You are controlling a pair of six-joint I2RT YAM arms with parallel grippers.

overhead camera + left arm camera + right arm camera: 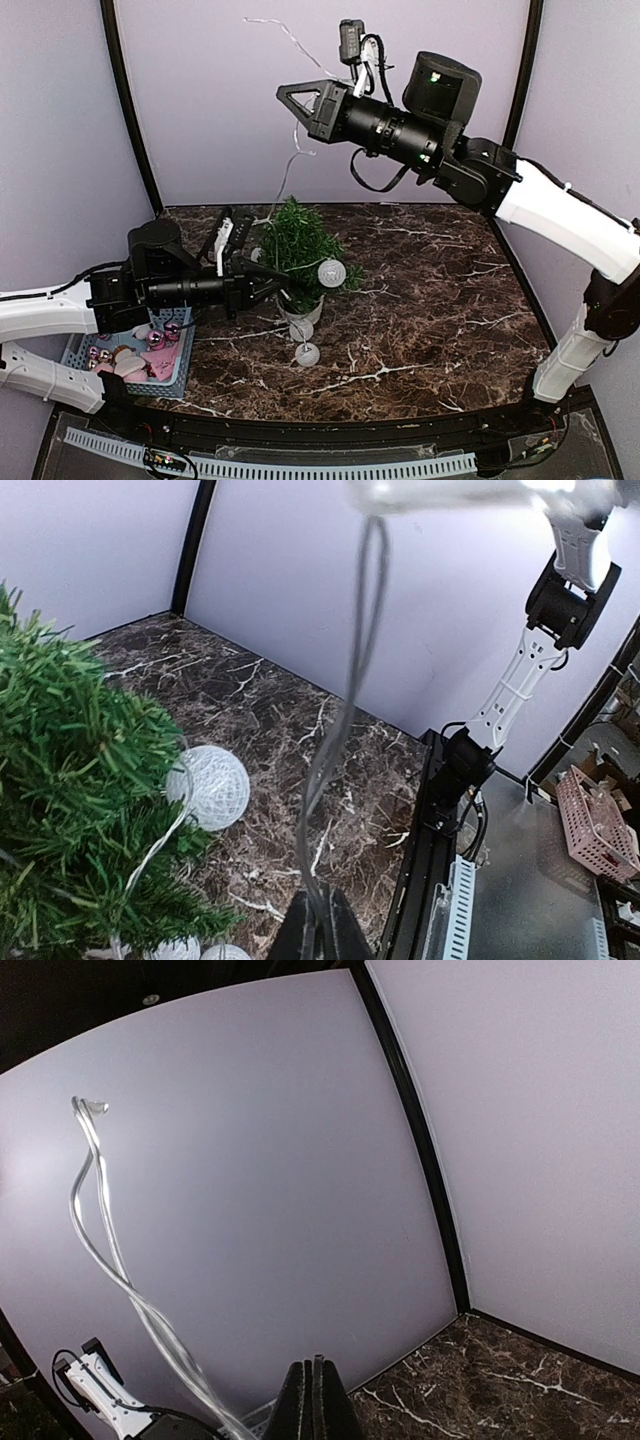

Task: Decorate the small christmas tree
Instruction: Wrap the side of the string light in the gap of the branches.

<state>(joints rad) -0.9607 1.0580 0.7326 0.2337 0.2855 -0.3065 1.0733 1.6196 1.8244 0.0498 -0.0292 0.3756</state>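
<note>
The small christmas tree stands in a white pot at the middle of the marble table; its branches fill the left of the left wrist view. A clear light string with white woven balls runs from the tree up to my right gripper, which is raised high and shut on it; a loop of string hangs to its left. My left gripper sits beside the tree's lower branches, shut on the same string. One ball rests against the branches.
A blue basket with pink baubles sits at the near left, under my left arm. Two more white balls lie on the table in front of the pot. Walls close the back and sides.
</note>
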